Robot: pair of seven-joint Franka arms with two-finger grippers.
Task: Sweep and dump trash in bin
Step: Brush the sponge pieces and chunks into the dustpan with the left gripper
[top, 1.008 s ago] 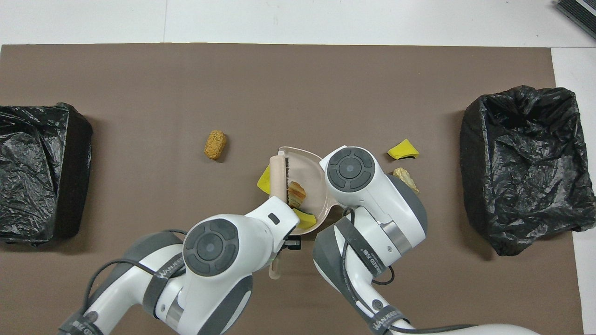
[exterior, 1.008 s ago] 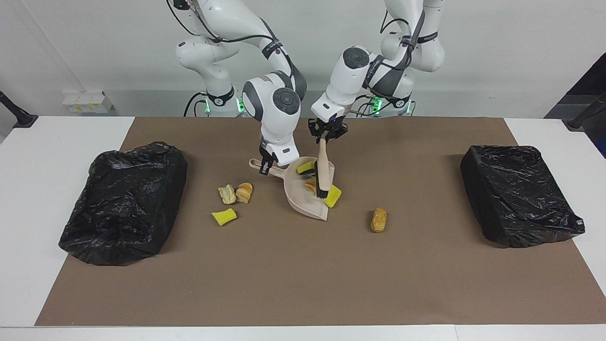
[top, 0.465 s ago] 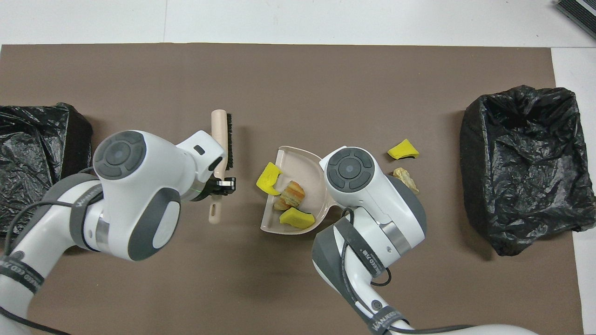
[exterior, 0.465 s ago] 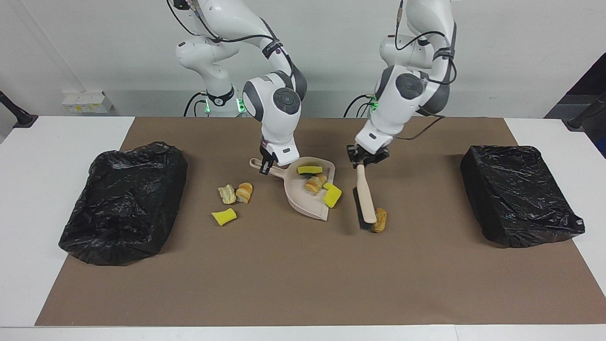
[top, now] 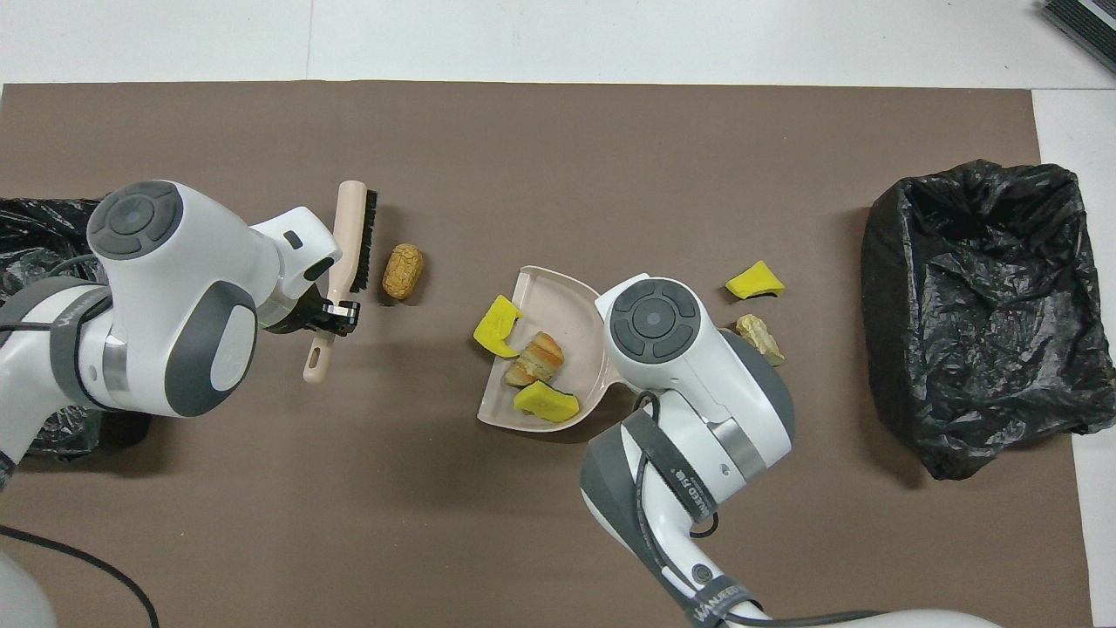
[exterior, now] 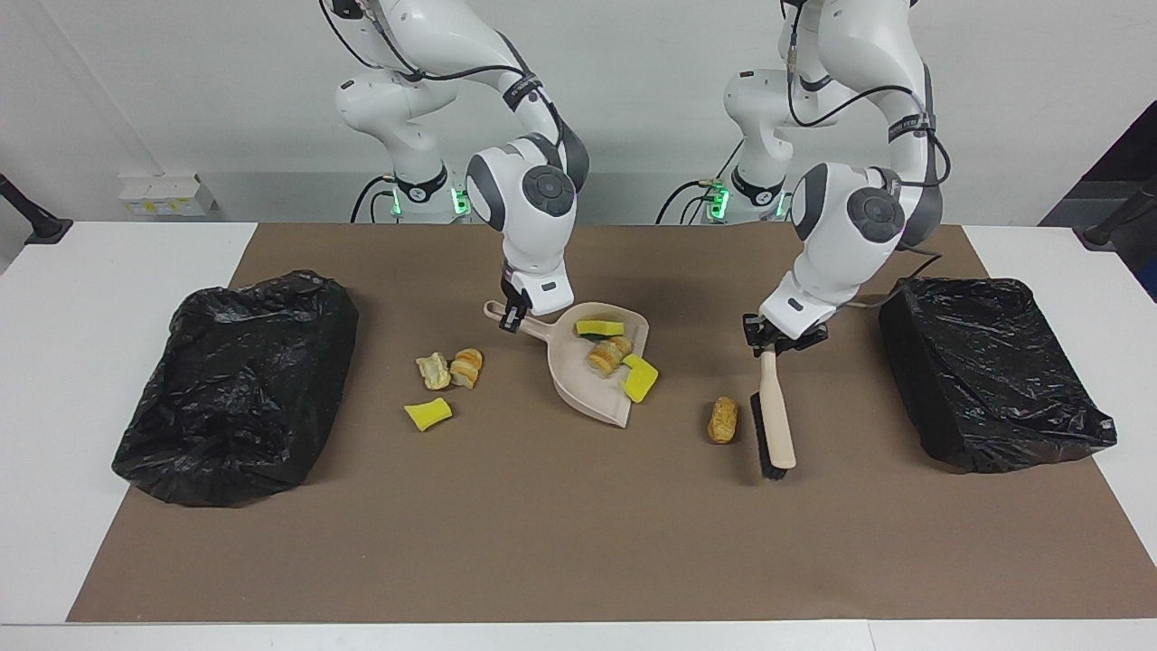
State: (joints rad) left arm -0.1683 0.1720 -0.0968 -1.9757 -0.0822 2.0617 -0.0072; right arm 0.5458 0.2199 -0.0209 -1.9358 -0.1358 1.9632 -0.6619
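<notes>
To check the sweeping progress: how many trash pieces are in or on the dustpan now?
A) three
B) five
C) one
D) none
A: the dustpan holds a yellow sponge chunk, a bread piece and a second sponge chunk at its lip.

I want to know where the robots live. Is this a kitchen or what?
Probably a robot test lab, not a kitchen: two arms bolted by a white table, a brown paper mat, and bag-lined bins set out for practice.

Both arms bent low; L pincer (exterior: 781, 343) clamped, R pincer (exterior: 515, 317) clamped
</notes>
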